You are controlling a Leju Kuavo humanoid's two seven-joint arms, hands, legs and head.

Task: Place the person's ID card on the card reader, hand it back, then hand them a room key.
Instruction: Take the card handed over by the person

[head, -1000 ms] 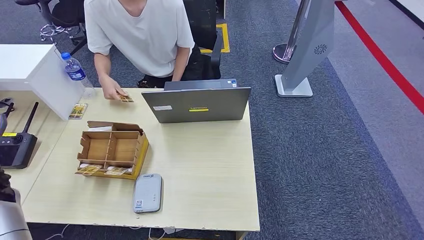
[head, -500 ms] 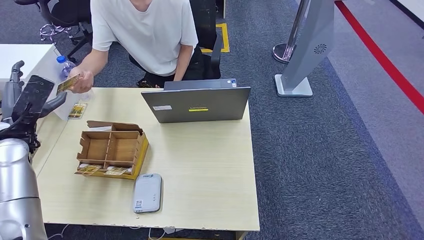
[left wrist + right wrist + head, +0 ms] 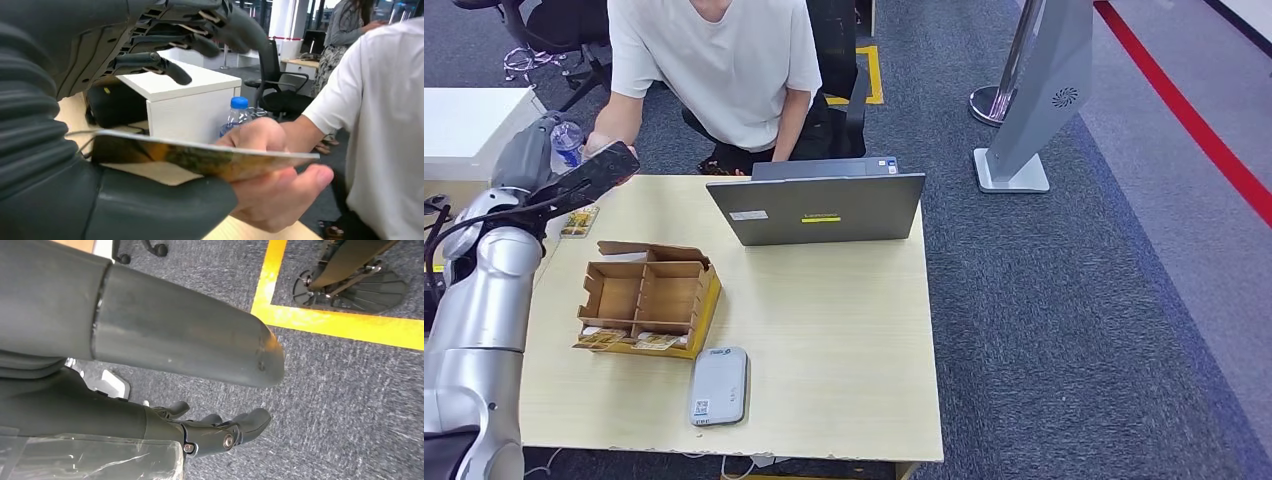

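The person's ID card [image 3: 200,156], yellow and green, is held out by the person's hand [image 3: 272,187] and reaches in between the thumb and the fingers [image 3: 165,67] of my left hand [image 3: 587,172]. Those fingers stay spread well above the card, apart from it. My left hand is raised over the table's far left corner, meeting the person's hand [image 3: 607,150]. The grey card reader [image 3: 719,386] lies near the table's front edge. Room key cards [image 3: 629,341] sit in the front slots of a cardboard organiser [image 3: 650,299]. My right hand [image 3: 190,355] hangs over the carpet, holding nothing.
A grey laptop [image 3: 819,207] stands at the table's far edge in front of the seated person [image 3: 714,70]. A water bottle [image 3: 567,140] and a white box [image 3: 474,125] are at the far left. Another card [image 3: 579,222] lies on the table [image 3: 834,340] behind the organiser.
The person lifted the card off the table and brought it left. My left arm moved across to it, so the card now lies between thumb and fingers.
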